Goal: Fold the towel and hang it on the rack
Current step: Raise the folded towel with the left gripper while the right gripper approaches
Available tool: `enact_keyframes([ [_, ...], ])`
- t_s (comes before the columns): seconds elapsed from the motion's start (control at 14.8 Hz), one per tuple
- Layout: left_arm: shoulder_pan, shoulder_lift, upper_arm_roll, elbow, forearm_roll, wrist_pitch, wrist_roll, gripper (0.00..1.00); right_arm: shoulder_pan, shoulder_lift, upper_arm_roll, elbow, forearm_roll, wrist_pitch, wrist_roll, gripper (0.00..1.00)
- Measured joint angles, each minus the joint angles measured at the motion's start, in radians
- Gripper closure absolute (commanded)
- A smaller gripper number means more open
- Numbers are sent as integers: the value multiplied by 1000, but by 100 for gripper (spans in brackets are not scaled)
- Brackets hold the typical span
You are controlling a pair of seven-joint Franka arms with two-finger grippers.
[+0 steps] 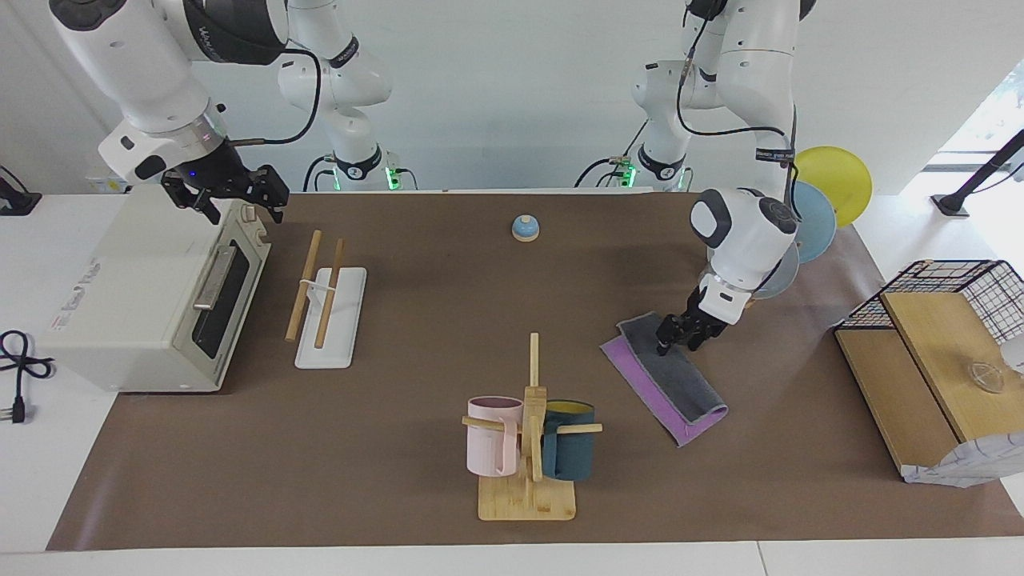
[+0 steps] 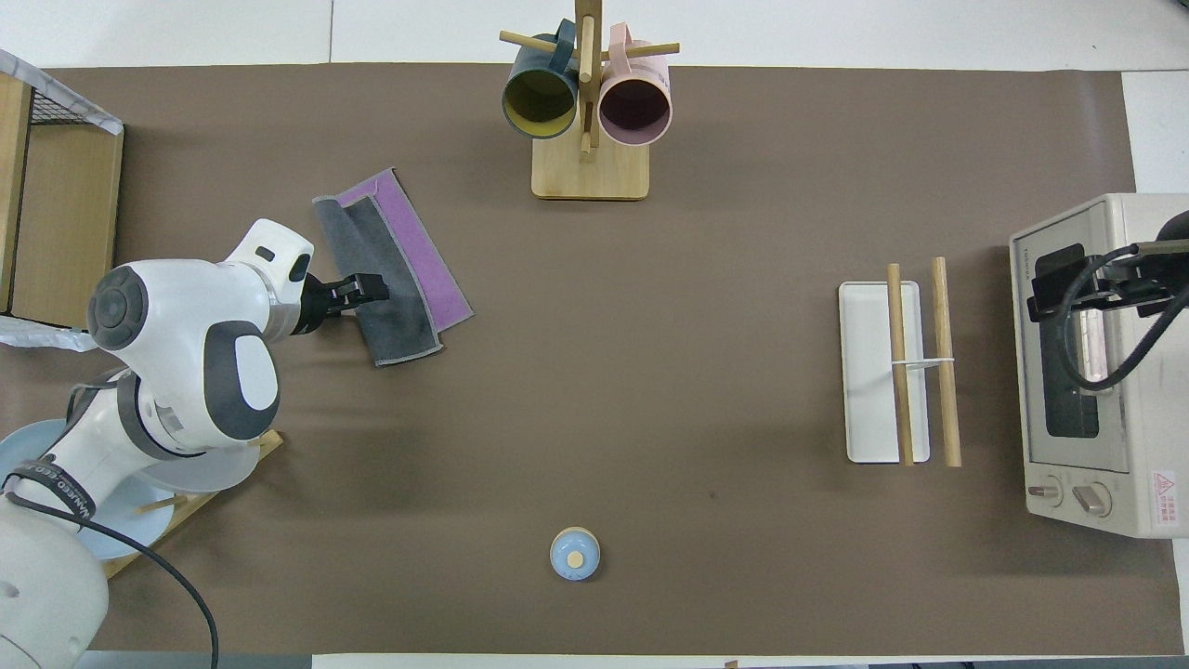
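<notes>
The towel [image 1: 680, 388] [image 2: 398, 269] lies on the brown mat toward the left arm's end, folded lengthwise, dark grey face up with a purple strip showing along one side. My left gripper [image 1: 676, 342] [image 2: 370, 289] is down at the towel's grey long edge, at the end of it nearer the robots. The rack [image 1: 340, 340] [image 2: 866, 372], two light-wood rods over a white base, stands toward the right arm's end beside the oven. My right gripper [image 1: 240, 210] [image 2: 1050, 283] waits open above the toaster oven, holding nothing.
A toaster oven [image 1: 136, 296] [image 2: 1096, 390] sits at the right arm's end. A mug tree [image 1: 528, 448] [image 2: 587, 102] with two cups stands mid-table, farther from the robots. A small blue bell [image 1: 525, 228] [image 2: 575, 554], a plate stand [image 1: 816, 216] [image 2: 139, 492] and a wooden box with wire basket [image 1: 928, 360] [image 2: 56, 214] are also there.
</notes>
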Motion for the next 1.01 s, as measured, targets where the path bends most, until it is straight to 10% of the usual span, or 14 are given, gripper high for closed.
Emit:
enact_keyframes([
  [0.54,-3,7,-1,-1,-23,6,0,60,51,-1,19,-52,136,121,25,0],
  [0.88,-6,10,-6,-2,-51,6,-4,100,71,15,20,-101,381,193,317,0],
  [1.01,-7,9,-11,2,-56,6,-13,100,93,33,21,-109,468,237,430,0],
])
